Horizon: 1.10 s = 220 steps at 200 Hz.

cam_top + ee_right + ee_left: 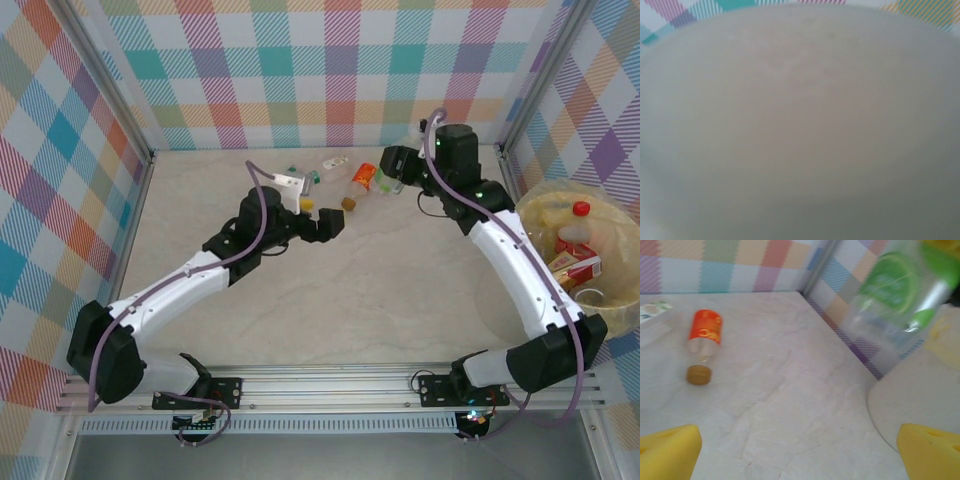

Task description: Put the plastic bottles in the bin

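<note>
Several red-labelled bottles [573, 243] in bin [537, 203] | left tool [322, 215] spread | right tool [391, 178] pinching green-label bottle [885, 295]

Bin [535, 205]: round, pale-yellow, translucent tub at the table's right edge.
Red-capped bottle [573, 238]: inside the bin, among red-labelled bottles [580, 266].
Orange-label bottle [704, 335]: clear, lying flat on the table's far part, brown cap nearest.
Green-label bottle [892, 295]: clear, tilted, right of the orange one (blurred, contact unclear).

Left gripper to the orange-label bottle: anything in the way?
Nothing visible. Only bare table between the open left gripper and the orange-label bottle, lying on its side; the green-label bottle is off to the right.
</note>
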Each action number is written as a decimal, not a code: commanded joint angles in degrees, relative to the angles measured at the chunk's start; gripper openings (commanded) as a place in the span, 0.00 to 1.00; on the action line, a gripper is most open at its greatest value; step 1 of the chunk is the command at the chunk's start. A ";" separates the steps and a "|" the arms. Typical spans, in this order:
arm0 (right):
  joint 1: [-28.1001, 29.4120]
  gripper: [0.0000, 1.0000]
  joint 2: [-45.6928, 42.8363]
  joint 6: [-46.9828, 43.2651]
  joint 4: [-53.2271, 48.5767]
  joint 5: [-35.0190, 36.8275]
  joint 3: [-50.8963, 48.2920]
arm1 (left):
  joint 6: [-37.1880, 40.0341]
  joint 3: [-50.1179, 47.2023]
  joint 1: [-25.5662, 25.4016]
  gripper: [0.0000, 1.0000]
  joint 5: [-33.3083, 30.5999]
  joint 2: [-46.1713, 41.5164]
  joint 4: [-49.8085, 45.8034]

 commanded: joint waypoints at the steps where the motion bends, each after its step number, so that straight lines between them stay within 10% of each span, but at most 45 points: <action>1: -0.44 0.52 -2.98 -9.19 -5.12 10.67 4.39 | -3.32 -2.29 0.75 1.00 -10.88 -3.76 -1.38; 96: -2.70 0.49 -6.88 -23.26 -16.83 35.51 13.61 | -14.03 0.08 4.48 1.00 -36.14 -4.71 -24.13; 220: -22.94 0.50 -0.30 -19.49 -56.87 43.14 40.73 | -21.28 3.30 11.28 1.00 -38.10 5.30 -26.26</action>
